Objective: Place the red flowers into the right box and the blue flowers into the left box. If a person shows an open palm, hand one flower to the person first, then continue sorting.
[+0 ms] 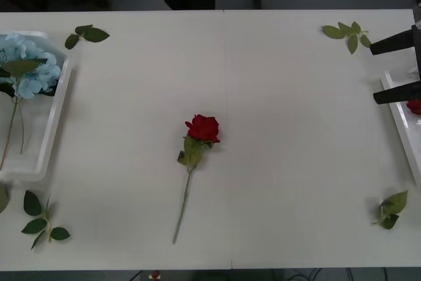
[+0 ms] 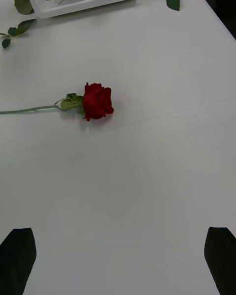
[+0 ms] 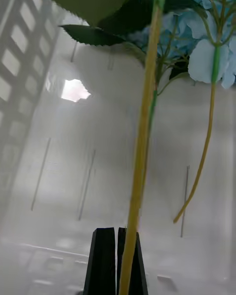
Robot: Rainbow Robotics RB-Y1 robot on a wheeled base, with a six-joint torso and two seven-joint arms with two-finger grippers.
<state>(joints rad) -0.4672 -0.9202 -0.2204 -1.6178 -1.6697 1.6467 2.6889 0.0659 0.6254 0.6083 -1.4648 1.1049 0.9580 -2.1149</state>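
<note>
Left hand [image 3: 117,263] clenched empty beside a blue flower's stem [image 3: 142,142] over the left box [image 3: 59,177]; right hand [image 1: 395,67] released. Risk: stem snagging (dragging blooms out).

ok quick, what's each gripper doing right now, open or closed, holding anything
Left gripper: shut, fingers together low in the left box, a blue flower stem running just beside them.
Right gripper: open, empty, above the right box.

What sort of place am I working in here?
Probably a lab or test setup, not a florist's: a bare white table with one red rose, staged leaf sprigs at its corners, and white sorting trays at both ends.
</note>
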